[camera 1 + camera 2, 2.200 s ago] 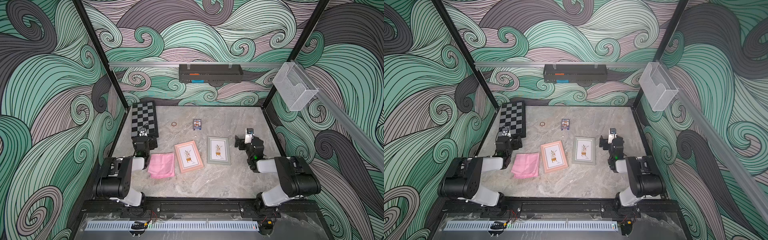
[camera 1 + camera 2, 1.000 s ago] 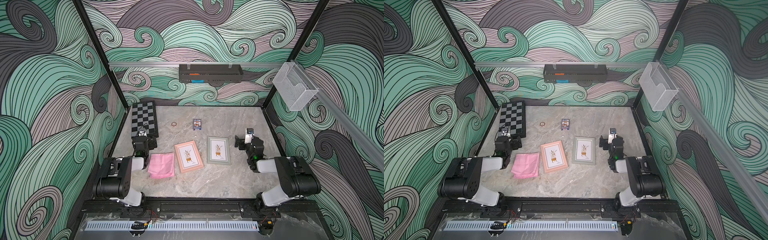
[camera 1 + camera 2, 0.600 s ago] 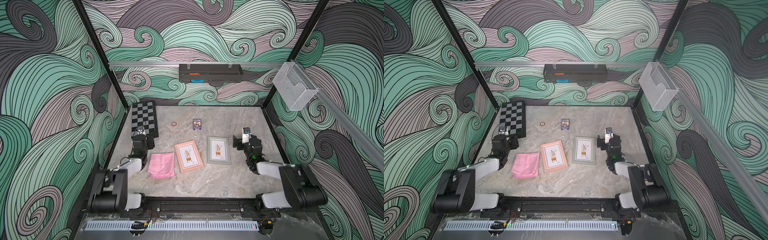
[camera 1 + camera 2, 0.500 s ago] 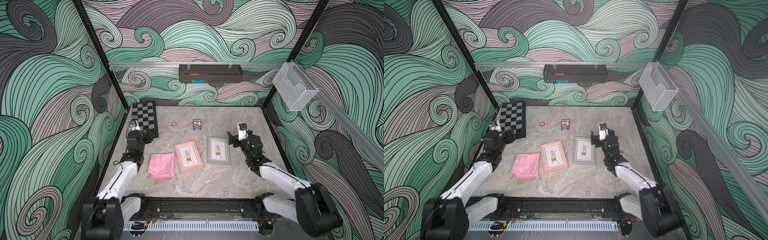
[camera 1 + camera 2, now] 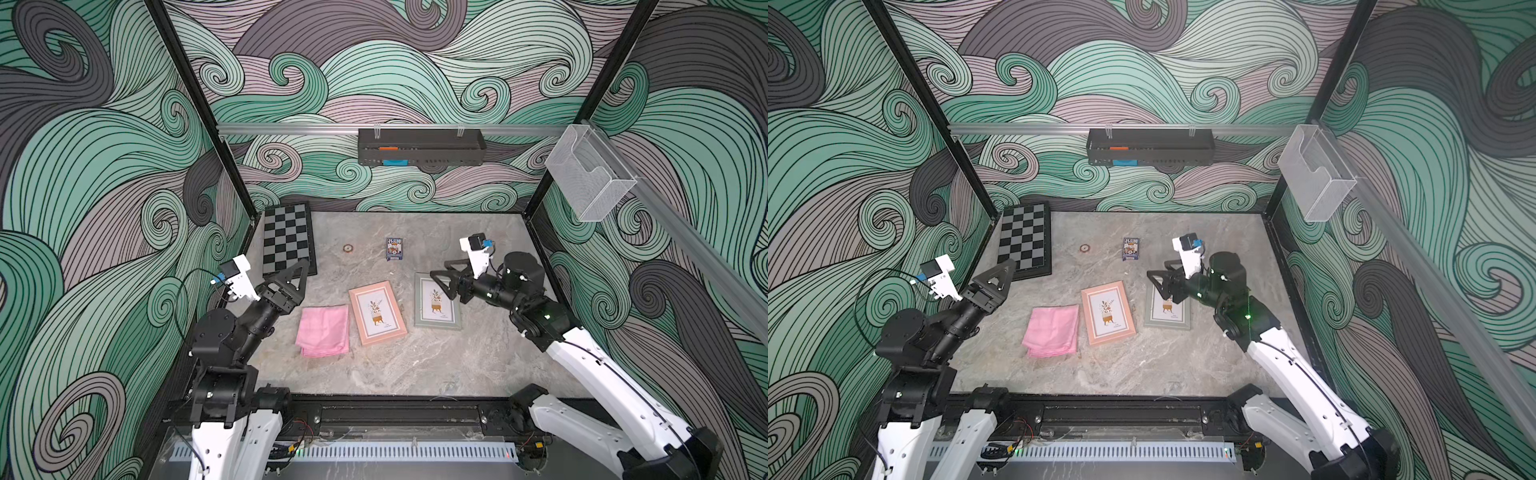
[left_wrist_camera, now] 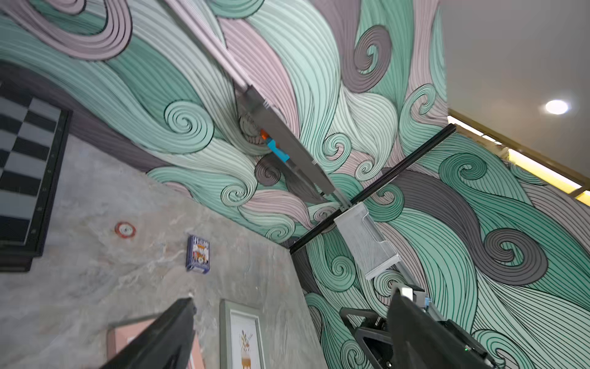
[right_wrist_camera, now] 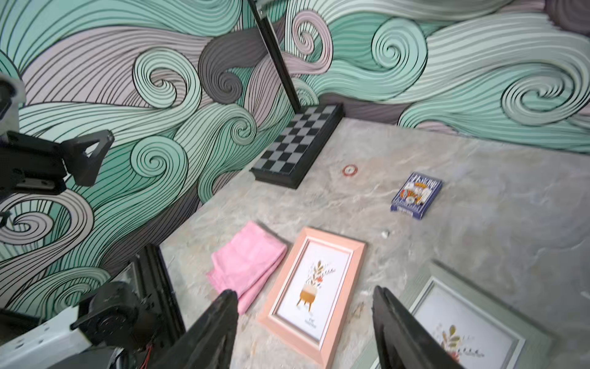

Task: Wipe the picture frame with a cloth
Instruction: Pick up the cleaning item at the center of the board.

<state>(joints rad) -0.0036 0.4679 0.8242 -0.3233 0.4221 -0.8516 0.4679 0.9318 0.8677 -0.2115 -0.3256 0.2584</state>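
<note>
Soft pink fabric cloth [image 5: 323,330] is laid flat on the grey marbled tabletop [image 5: 415,365], left of centre. It is folded and near-square, and layered edges are seen on its near side. Pink-bordered rectangular picture frame [image 5: 377,306] is laid face up just beside it on the right; contact cannot be told. The frame's long axis is run near-to-far, far end skewed slightly left, with the potted-plant print top-away. Grey-green rectangular picture frame [image 5: 437,302] is laid alongside, further right. Print captions and blue card box [image 5: 394,248] lettering cannot be read. Left gripper [image 5: 302,276] is held jaws wide apart, empty, above the table left of the cloth. Right gripper [image 5: 439,269] is held jaws apart, empty, over the grey-green frame's far end.
</note>
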